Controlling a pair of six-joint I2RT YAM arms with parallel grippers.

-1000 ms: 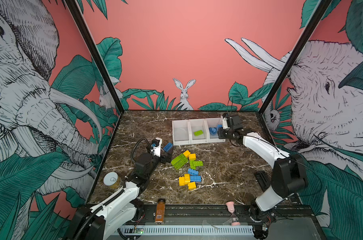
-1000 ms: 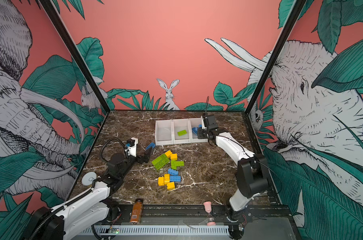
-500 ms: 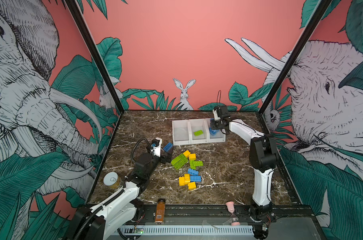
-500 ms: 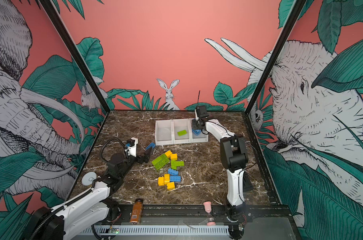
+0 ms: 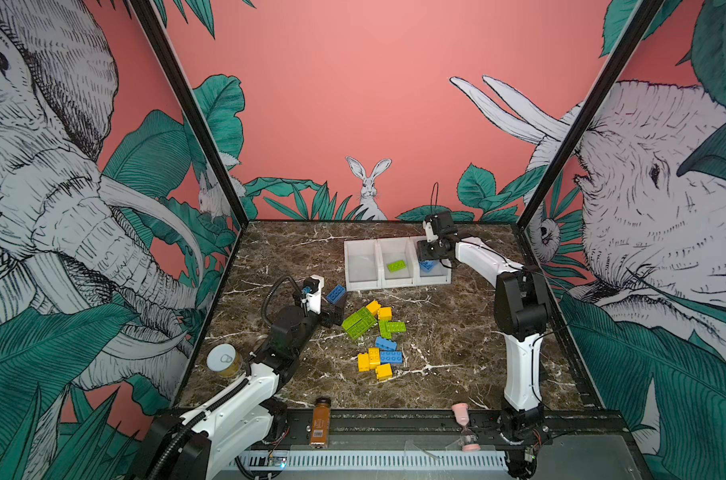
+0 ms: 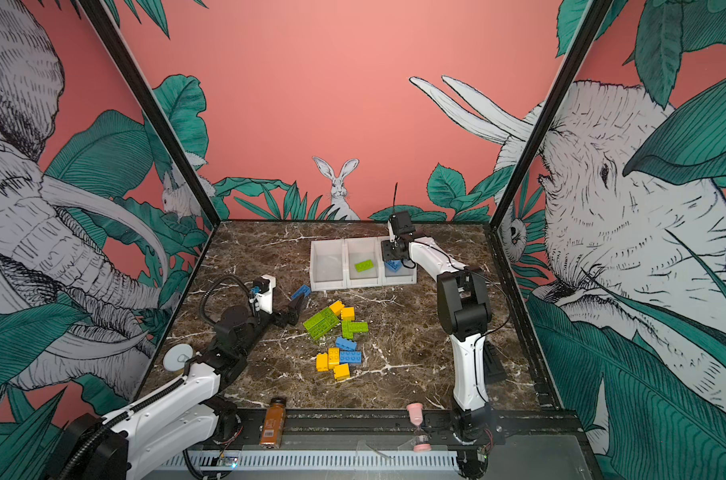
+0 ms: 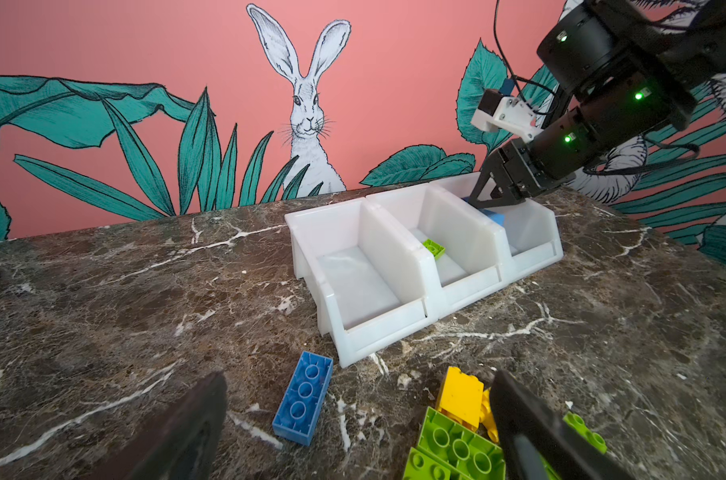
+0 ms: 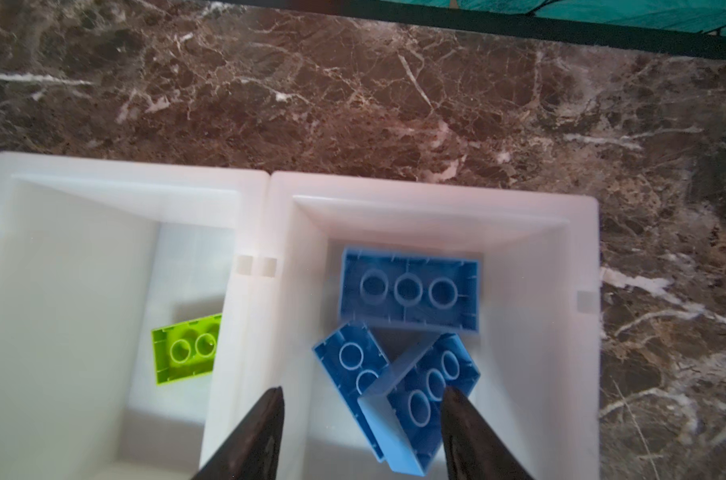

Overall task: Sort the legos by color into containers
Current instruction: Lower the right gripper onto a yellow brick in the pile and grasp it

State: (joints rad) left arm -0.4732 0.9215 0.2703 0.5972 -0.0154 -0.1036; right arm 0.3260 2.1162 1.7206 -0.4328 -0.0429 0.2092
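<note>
The containers (image 5: 396,284) (image 6: 353,285) are three joined white bins at the back of the marble table. The left bin is empty. A green lego (image 5: 396,265) (image 8: 187,351) lies in the middle one. My right gripper (image 5: 430,257) (image 8: 363,392) hangs open over the right bin. Three blue legos (image 8: 409,291) are in that bin, one tilted (image 8: 423,399) on another just below the fingers. My left gripper (image 5: 334,311) (image 7: 359,380) stands open well above the table. A lone blue lego (image 5: 336,293) (image 7: 303,397) lies upside down on the table, below and beyond its fingers.
A loose pile of green (image 5: 359,322), yellow (image 5: 369,359) and blue (image 5: 390,356) legos sits mid-table. A round tin (image 5: 224,359) stands at the left edge. A brown bottle (image 5: 320,422) and a pink hourglass (image 5: 463,424) stand on the front rail.
My right gripper swung left from beside the bins to over the right bin and opened, letting a blue lego go into it. The left arm has not moved.
</note>
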